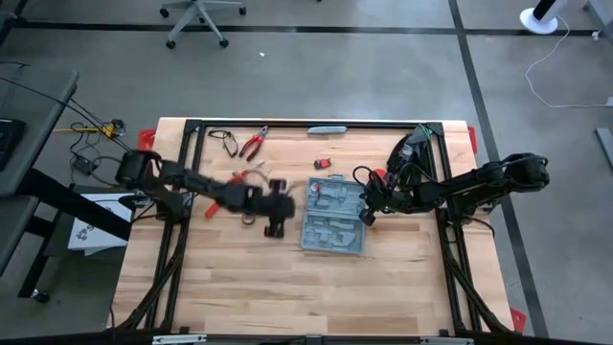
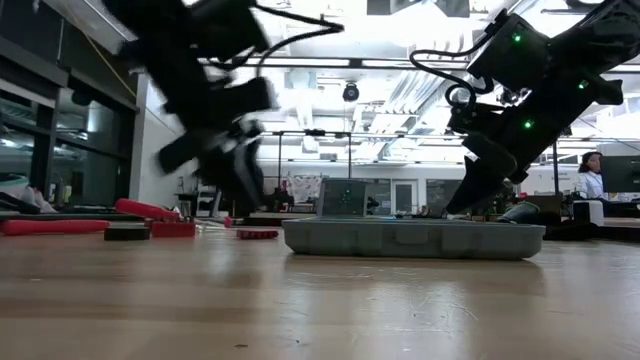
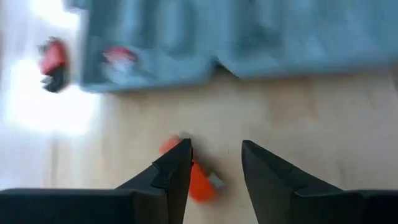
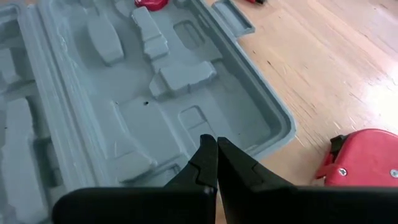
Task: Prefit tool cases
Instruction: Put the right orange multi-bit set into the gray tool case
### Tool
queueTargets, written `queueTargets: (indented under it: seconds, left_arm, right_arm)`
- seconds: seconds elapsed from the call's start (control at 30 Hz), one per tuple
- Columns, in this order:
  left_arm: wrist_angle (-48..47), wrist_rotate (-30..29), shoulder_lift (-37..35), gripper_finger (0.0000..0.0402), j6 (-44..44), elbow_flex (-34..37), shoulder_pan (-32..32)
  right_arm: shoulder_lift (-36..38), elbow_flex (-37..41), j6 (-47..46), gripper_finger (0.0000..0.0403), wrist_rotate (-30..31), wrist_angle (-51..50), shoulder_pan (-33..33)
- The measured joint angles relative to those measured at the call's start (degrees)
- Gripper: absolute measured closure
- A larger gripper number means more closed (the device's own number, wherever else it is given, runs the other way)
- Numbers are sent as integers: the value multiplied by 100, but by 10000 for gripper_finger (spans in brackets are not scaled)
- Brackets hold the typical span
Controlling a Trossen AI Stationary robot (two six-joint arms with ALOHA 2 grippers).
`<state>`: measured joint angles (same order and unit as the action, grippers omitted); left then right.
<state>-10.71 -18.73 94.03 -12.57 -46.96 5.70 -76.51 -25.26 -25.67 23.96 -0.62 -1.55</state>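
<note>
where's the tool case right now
The tool case lies open on the table near the centre in the high view, between the left gripper and the right gripper.

One grey-blue tool case [image 1: 335, 218] lies open. Two arms work at it — two grippers, left gripper [image 1: 279, 213] and right gripper [image 1: 368, 213].

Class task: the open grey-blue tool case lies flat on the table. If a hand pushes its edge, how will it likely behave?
The case would probably slide, not tip: it lies low and flat on smooth wood. It looks like thin moulded plastic with empty slots, so likely light. Pushed at one corner, it may pivot.
</note>
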Motion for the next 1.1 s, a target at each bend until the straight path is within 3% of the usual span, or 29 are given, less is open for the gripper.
queueTargets:
  seconds: [0.2,0.5,0.87,1.1]
  left_arm:
    - [862,-544,10,270,107,628,108]
    - [1316,35,8,271,547,974,-125]
    - [1815,-209,204,271,484,1147,-116]
    - [1942,-682,355,271,606,1139,-100]
  right_arm:
    - [0,0,2,402,27,154,1]
    - [-2,0,54,402,43,210,1]
    - [-4,0,66,402,43,205,1]
    - [-4,0,66,402,43,206,1]
